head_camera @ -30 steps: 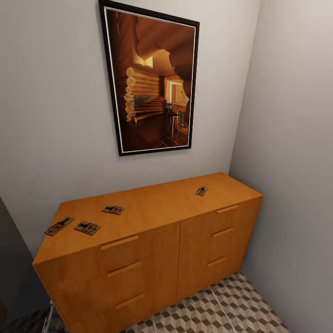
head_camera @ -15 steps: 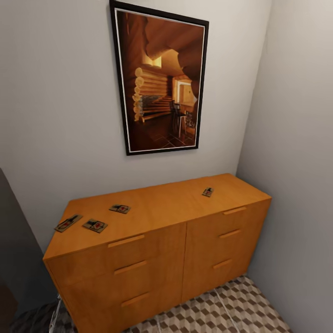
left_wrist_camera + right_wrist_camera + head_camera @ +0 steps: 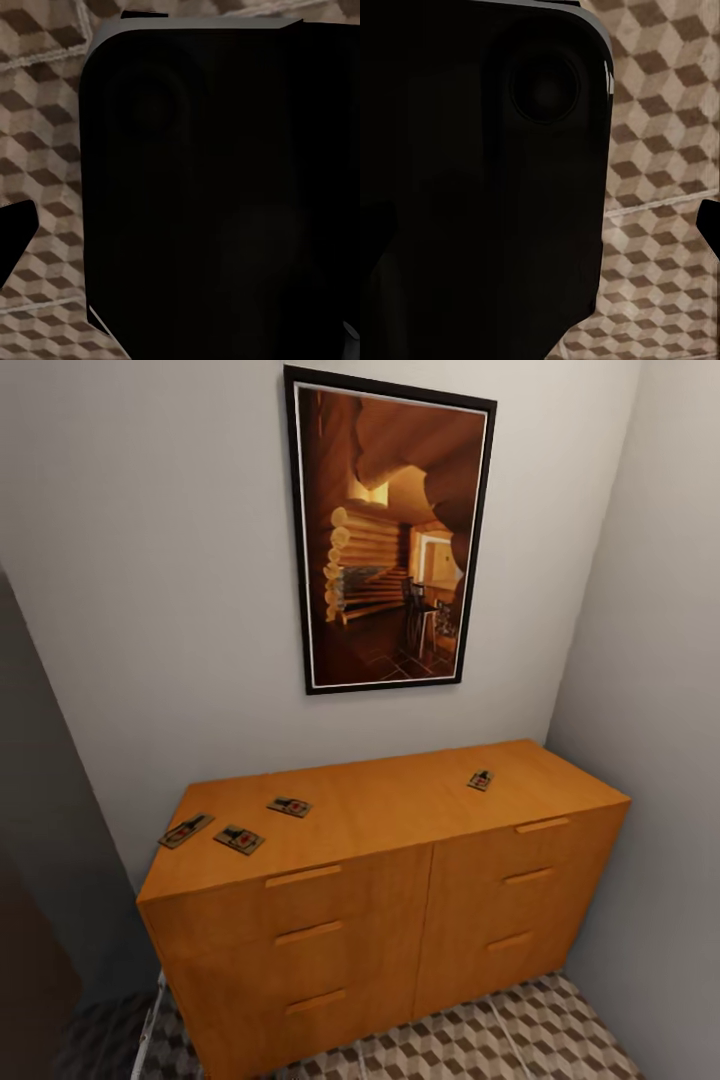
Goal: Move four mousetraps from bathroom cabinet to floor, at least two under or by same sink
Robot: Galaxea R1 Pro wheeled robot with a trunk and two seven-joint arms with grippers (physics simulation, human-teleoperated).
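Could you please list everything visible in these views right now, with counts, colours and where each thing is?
mousetraps: four, dark brown to tan, flat on the cabinet top; three near its left end, one near its right end
cabinet: one, orange-brown wood, two columns of drawers, against the back wall
framed picture: one, black frame, brown interior scene, on the wall above the cabinet
bathroom floor: cube-patterned tiles, brown, beige, white
walls: pale grey
robot body: black, above the floor tiles in the wrist views

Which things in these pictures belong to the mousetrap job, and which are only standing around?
Belonging to the job:
- four mousetraps on the cabinet top
- cabinet
- bathroom floor

Only there:
- framed picture on the wall
- dark robot body in the wrist views
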